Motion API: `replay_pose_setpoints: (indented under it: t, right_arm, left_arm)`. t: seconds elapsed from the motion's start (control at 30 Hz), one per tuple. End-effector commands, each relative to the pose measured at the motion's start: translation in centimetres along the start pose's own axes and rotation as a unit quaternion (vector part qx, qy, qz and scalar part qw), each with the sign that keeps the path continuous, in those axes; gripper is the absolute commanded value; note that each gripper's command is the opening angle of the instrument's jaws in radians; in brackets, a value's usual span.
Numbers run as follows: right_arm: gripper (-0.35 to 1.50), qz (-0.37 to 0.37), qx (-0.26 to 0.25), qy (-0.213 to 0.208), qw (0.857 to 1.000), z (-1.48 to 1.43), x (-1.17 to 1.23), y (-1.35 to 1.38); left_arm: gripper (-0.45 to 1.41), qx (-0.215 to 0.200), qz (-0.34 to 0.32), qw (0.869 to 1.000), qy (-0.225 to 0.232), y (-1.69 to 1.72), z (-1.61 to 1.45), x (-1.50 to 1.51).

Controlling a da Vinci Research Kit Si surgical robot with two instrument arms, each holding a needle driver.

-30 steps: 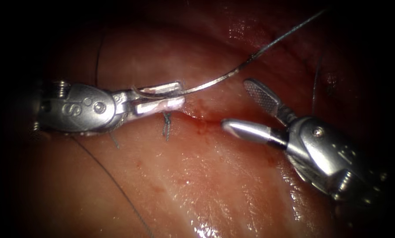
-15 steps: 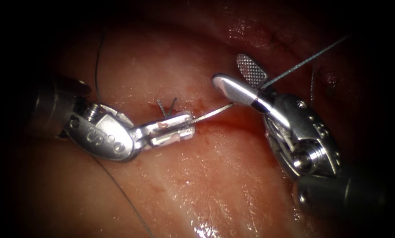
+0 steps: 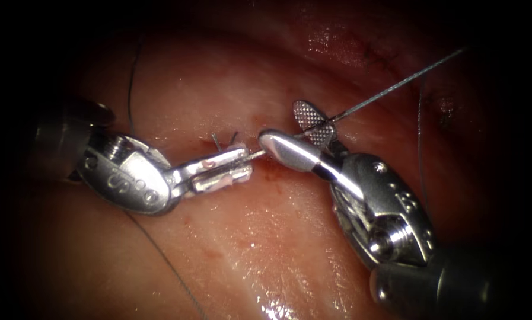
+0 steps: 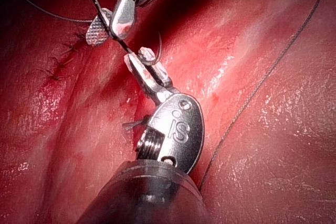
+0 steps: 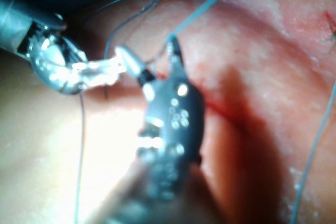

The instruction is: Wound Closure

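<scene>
A: What does the left arm's tool (image 3: pixel 242 165) hold?

B: Its jaws are pressed together on the needle (image 3: pixel 255 155), near one end of the curve. A short bright stretch of steel sticks out of the tips toward the right. The left wrist view shows the same grip (image 4: pixel 143 61), with the needle (image 4: pixel 127 50) as a thin dark line running out of the jaws.

A: And the right arm's tool (image 3: pixel 289 133)?

B: Its jaws are spread and hold nothing. They stand on either side of the needle just right of the left tool's tips: the smooth jaw on the near side, the cross-hatched jaw on the far side. In the right wrist view that tool (image 5: pixel 149 61) is just beside the left tool (image 5: pixel 113 66).

A: Is the needle in the tissue (image 3: pixel 266 249)?

B: No, it hangs above the surface, over the cut (image 3: pixel 277 169), which runs left to right under both tools' tips with red fluid (image 3: pixel 273 173) along it.

A: Where is the thread (image 3: pixel 396 84)?

B: It runs taut from the needle's far-right end, past the hatched jaw, away up to the far right. Another strand (image 3: pixel 159 255) lies slack on the tissue near the left tool. Two short cut ends of thread (image 3: pixel 224 139) stand up just behind the left tool's jaws, on the far edge of the cut.
</scene>
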Motion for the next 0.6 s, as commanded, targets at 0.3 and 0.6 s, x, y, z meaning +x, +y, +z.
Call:
replay_pose_setpoints:
  t: [0.3, 0.6]
  right_arm:
    - [0.89, 0.038, -0.011, 0.087, 0.995, 0.02, -0.25, -0.05]
    - [0.88, 0.035, -0.017, 0.093, 0.995, 0.14, -0.35, -0.08]
  left_arm:
    - [-0.45, 0.005, -0.001, 1.000, -0.003, 0.08, 0.02, -0.05]
    - [-0.45, 0.006, 0.000, 1.000, -0.004, 0.08, 0.02, -0.05]
